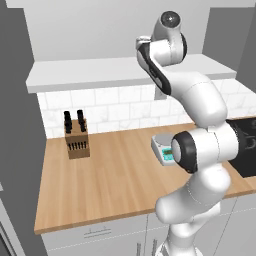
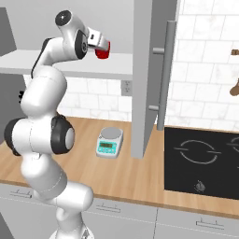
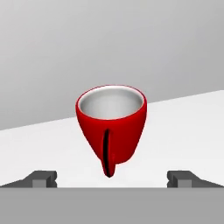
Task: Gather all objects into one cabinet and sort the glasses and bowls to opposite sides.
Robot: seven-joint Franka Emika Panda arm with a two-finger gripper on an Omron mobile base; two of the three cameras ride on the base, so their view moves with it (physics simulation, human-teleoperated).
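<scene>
A glossy red cup [image 3: 111,127] with a pale grey inside stands upright on the cabinet's white shelf board [image 3: 183,127]. Its handle runs down its near side. My gripper [image 3: 112,177] is open, with its two fingertips [image 3: 43,178] spread wide on either side of the cup's base and touching nothing. In the right base view the raised arm holds the gripper [image 2: 103,46] at the red cup [image 2: 102,52] above the shelf board [image 2: 56,65]. The grey cabinet door [image 2: 142,79] with its steel bar handle [image 2: 165,74] stands open to the right.
On the wooden counter [image 1: 110,175] below stand a knife block [image 1: 76,137] at the left and a small kitchen scale [image 2: 110,142] near the middle. A black cooktop [image 2: 205,158] lies to the right. The open door edge hangs close beside the arm.
</scene>
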